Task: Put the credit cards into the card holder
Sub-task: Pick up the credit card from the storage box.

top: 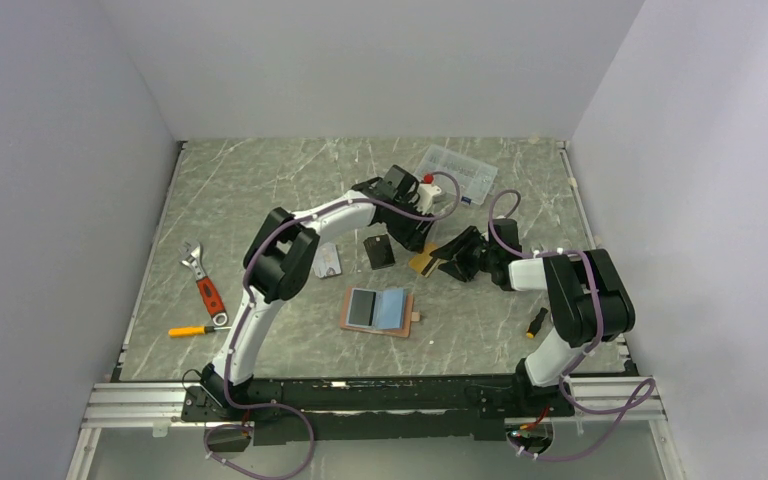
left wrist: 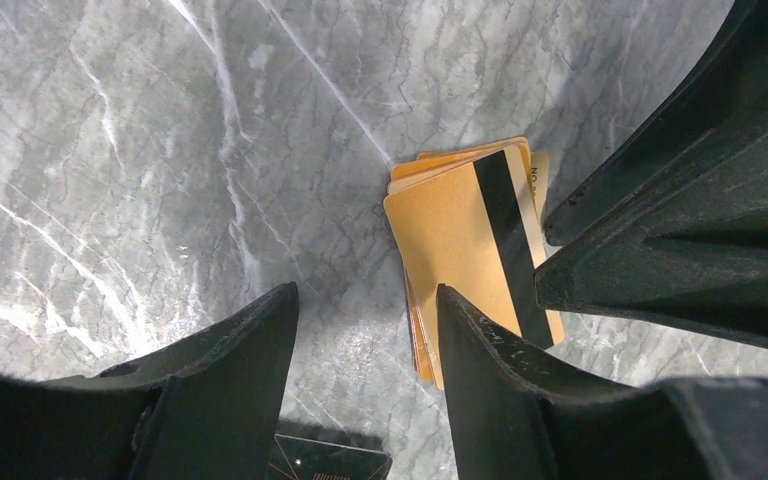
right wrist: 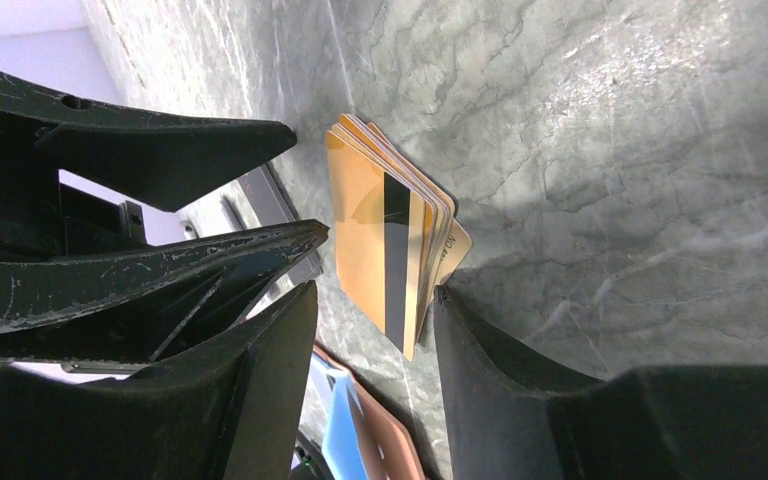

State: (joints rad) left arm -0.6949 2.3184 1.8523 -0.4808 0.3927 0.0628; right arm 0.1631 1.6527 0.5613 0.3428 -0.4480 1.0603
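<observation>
**Two open grippers meet over the orange-gold stack; card holder lies open nearby**

At the far left of the marbled tabletop [top: 260, 190] lie two tools: one wrench [top: 200, 280] with a red handle and, just nearer the bases, one screwdriver [top: 195, 329] with an orange-yellow grip.

Next comes one silver-grey card [top: 330, 263], flat on the tabletop and partly hidden by the left arm's elbow.

Right of it, the single card holder [top: 378, 310] lies opened flat, showing two inner panels, one dark grey-blue and one lighter blue, with its tab pointing right. No card shows in it. One small black rectangle [top: 378, 250] lies just beyond it.

The left gripper [left wrist: 365, 298] points down at the tabletop with its jaws well apart and grasps nothing. The orange-gold cards [left wrist: 460, 250] lie in a slightly fanned stack by one of its fingers. At least three edges show; the exact count cannot be told. The top card shows one black stripe.

The right gripper [right wrist: 375, 295] reaches in from the other side, jaws also spread. The near end of the stack lies between its fingertips, and they are not closed on it.

Further right and toward the back sits one clear plastic box [top: 457, 172]. One small black and orange item [top: 537, 322] lies by the right arm.
</observation>
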